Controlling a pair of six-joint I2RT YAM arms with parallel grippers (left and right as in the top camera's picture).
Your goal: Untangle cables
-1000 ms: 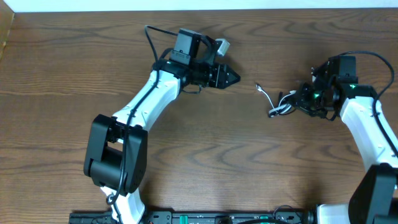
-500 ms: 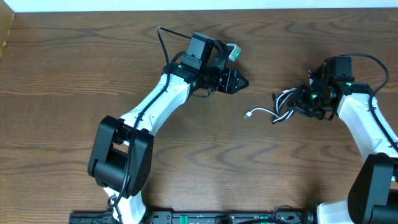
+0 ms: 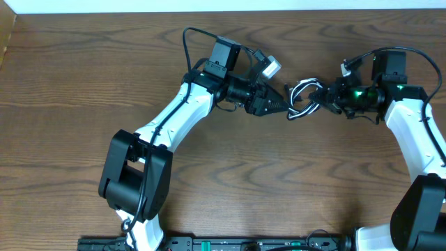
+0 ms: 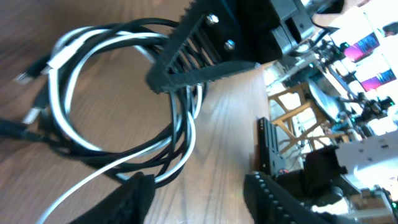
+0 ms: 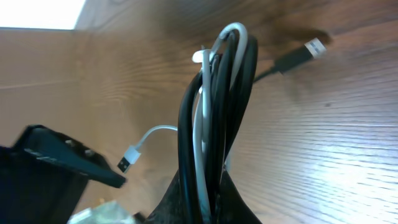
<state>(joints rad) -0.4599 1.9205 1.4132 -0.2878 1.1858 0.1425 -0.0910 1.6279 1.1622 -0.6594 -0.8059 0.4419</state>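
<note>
**Coil pinched at right, left end effector spread beside it**

Overhead: the cables (image 3: pixel 304 97), 1 black and 1 white, are looped together in a single coil. It lies upper right of centre in the frame, between the 2 arms' tips, over the wooden surface (image 3: pixel 83 84).

Right end effector (image 3: pixel 329 103): pressed together on the coil's right edge. In the right wrist view both strands are pinched at the bottom of the frame, and the coil stands up on edge from the grip. The black plug (image 5: pixel 314 46) sticks out at upper right there. The white plug (image 5: pixel 127 163) hangs at lower left.

Left end effector (image 3: pixel 282 106): spread, tips just beside the coil's left side. In the left wrist view its 2 fingers (image 4: pixel 137 196) sit apart along the bottom edge, and a white strand runs down toward the left-hand one. Contact with the strand: cannot tell.
</note>
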